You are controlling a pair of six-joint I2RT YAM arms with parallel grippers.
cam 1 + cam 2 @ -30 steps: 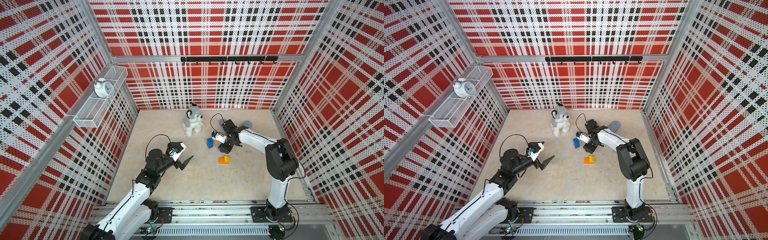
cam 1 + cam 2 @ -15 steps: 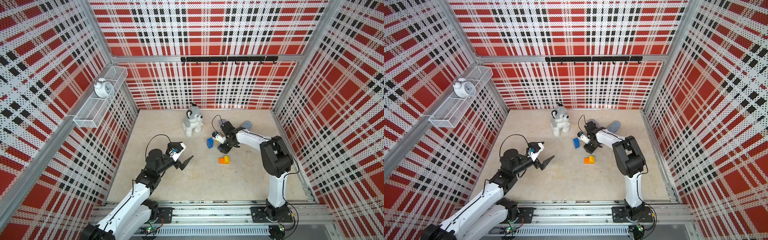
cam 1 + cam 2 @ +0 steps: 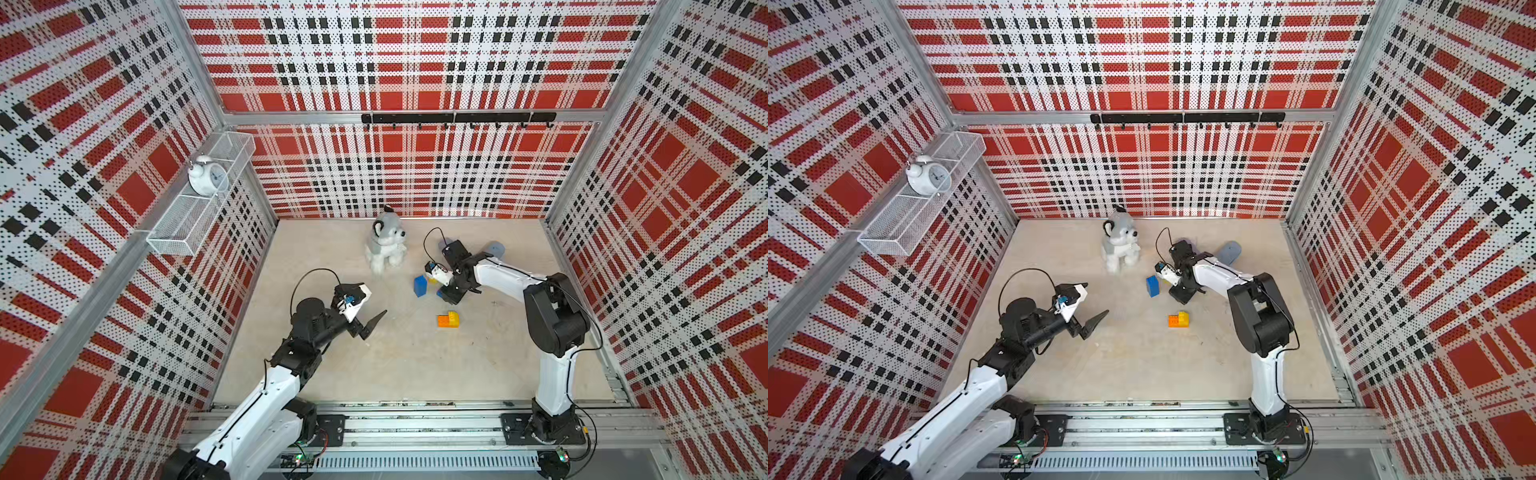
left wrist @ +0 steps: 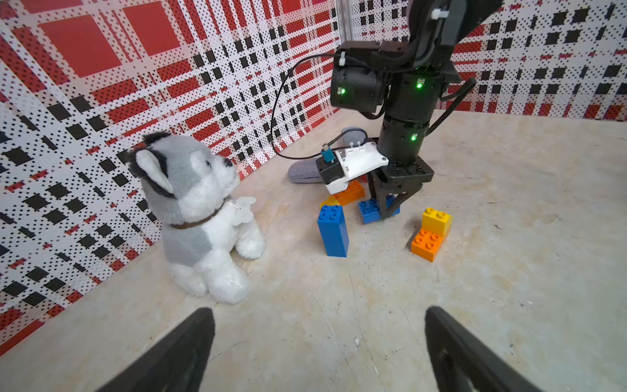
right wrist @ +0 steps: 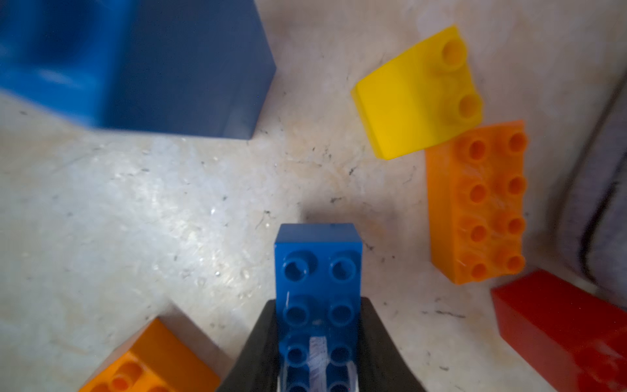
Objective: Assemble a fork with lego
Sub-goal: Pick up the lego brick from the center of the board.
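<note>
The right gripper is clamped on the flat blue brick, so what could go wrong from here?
The right gripper pinches the flat blue brick with one end jutting beyond the jaws, so it may tilt or slip on lifting. The tall blue brick stands upright close by; a sideways swing could topple it. The long orange brick also lies near and might get nudged.

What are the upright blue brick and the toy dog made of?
Upright blue brick: looks like hard moulded plastic, with smooth, faintly glossy faces and crisp round studs. Toy dog: seemingly soft plush fabric, with fuzzy grey-and-white pile; filling unseen.
</note>
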